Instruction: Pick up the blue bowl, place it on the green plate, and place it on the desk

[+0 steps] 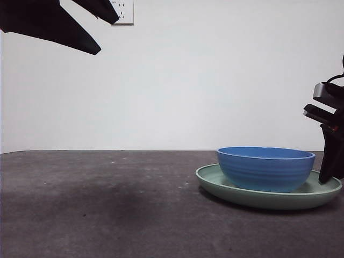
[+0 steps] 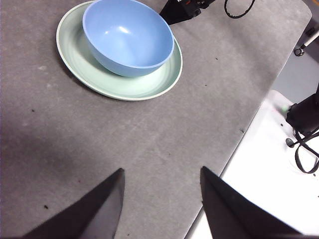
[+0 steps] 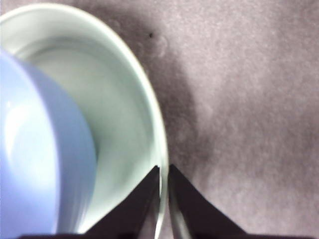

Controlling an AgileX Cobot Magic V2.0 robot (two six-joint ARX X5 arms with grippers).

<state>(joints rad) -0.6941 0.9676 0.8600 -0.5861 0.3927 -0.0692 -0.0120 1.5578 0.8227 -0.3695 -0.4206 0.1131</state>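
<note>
The blue bowl (image 1: 266, 169) (image 2: 127, 35) (image 3: 30, 149) sits upright inside the green plate (image 1: 215, 180) (image 2: 124, 87) (image 3: 124, 114), which lies on the desk (image 1: 107, 204) at the right. My right gripper (image 1: 328, 177) (image 3: 163, 172) is low at the plate's right edge, its jaws shut on the plate's rim. It also shows as a black tip behind the plate in the left wrist view. High at the upper left, my left gripper (image 1: 109, 36) (image 2: 161, 172) hangs open and empty, well away from the dishes.
A white wall outlet (image 1: 122, 12) is on the back wall. In the left wrist view the desk's edge runs beside a white surface (image 2: 269, 164) with black cables (image 2: 304, 149).
</note>
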